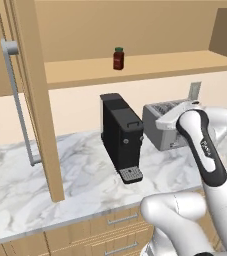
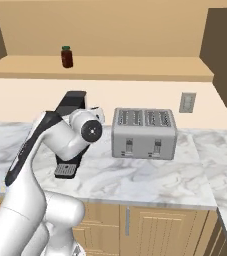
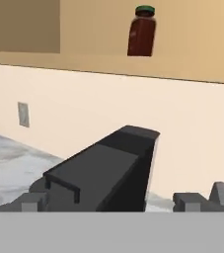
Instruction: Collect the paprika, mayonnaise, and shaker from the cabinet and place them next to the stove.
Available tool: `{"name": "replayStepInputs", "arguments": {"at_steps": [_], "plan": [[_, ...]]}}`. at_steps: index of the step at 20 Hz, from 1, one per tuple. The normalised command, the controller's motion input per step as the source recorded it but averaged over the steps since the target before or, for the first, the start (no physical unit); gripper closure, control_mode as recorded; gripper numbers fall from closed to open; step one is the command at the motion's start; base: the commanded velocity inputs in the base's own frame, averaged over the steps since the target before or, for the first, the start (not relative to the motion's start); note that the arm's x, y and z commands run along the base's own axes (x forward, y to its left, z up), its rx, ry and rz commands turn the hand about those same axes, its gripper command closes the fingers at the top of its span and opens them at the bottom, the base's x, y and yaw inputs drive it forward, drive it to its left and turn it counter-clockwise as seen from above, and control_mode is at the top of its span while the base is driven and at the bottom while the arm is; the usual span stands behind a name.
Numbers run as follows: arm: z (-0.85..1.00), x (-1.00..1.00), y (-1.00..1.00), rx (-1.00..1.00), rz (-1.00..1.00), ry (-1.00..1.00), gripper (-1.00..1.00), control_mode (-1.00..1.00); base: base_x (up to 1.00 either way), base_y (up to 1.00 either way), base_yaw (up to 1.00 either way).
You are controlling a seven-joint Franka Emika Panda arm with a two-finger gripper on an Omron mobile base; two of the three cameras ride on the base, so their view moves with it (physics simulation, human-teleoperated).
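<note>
The gripper (image 3: pixel 111 201), fingers spread and empty, should be raised level with the paprika (image 3: pixel 142 31) before closing.

Cabinet (image 1: pixel 135 67) shelf open at the front, door (image 1: pixel 35 100) swung wide at the left, paprika (image 1: pixel 118 58) standing alone with bare shelf either side, black coffee machine (image 1: pixel 121 137) and toaster (image 2: pixel 144 132) rising from the tabletop (image 1: pixel 75 185) below it
</note>
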Motion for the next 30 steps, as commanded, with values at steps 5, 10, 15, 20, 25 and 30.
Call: {"name": "replayStepInputs", "arguments": {"at_steps": [5,10,15,20,25,30], "plan": [[0.84,0.16,0.06,0.04,-0.1,0.0,-1.0,-1.0,0.0,0.0,0.0],[0.76,0.16,0.08,0.03,-0.09,0.0,-1.0,-1.0,0.0,0.0,0.0],[0.6,0.12,0.23,0.0,-0.1,0.0,-1.0,-1.0,0.0,0.0,0.0],[0.44,0.03,0.3,0.0,-0.06,0.0,-1.0,-1.0,0.0,0.0,0.0],[0.27,0.0,0.01,0.0,-0.02,0.0,-1.0,-1.0,0.0,0.0,0.0],[0.02,-0.01,-0.02,0.03,0.0,-0.01,-1.0,-1.0,0.0,0.0,0.0]]}}
